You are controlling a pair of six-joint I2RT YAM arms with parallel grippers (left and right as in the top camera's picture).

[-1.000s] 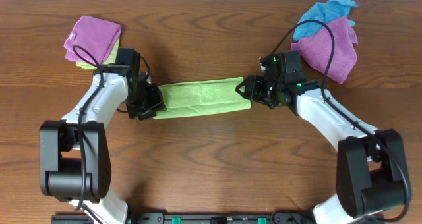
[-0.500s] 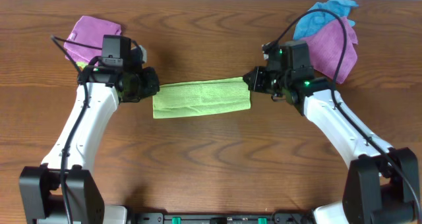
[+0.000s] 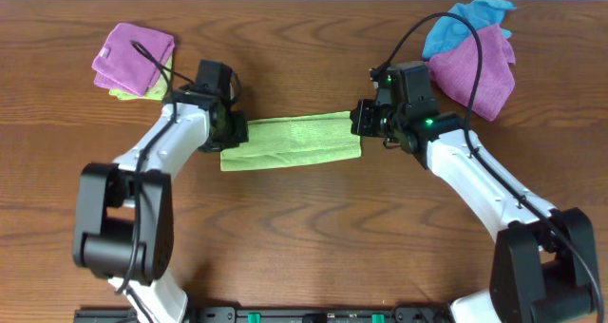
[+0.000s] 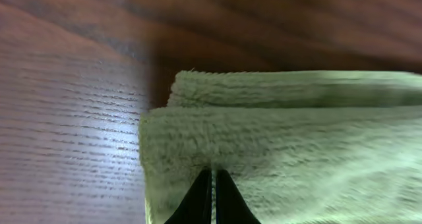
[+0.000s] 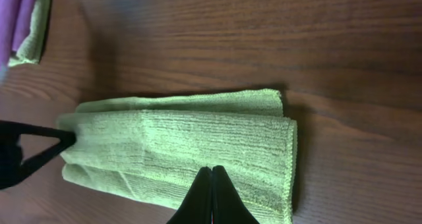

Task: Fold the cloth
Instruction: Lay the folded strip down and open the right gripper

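Observation:
The lime-green cloth (image 3: 290,141) lies flat on the wooden table (image 3: 304,228), folded into a long strip of several layers. My left gripper (image 3: 231,135) hovers at the strip's left end. In the left wrist view its fingers (image 4: 212,172) are shut tip to tip over the cloth (image 4: 297,138), with nothing visibly pinched between them. My right gripper (image 3: 359,122) is at the strip's right end. The right wrist view has that gripper (image 5: 211,168) shut above the cloth (image 5: 171,138), holding nothing. The left gripper's dark fingertips (image 5: 64,138) touch the far end there.
A purple cloth (image 3: 136,55) rests on another green one (image 3: 123,93) at the back left. A bright blue cloth (image 3: 465,21) and a purple cloth (image 3: 480,66) are heaped at the back right, with the right arm's cable arching over them.
Both grippers have shut. The left arm swung out and returned to the strip's left end. The right gripper shifted slightly back. The cloth stayed where it lay.

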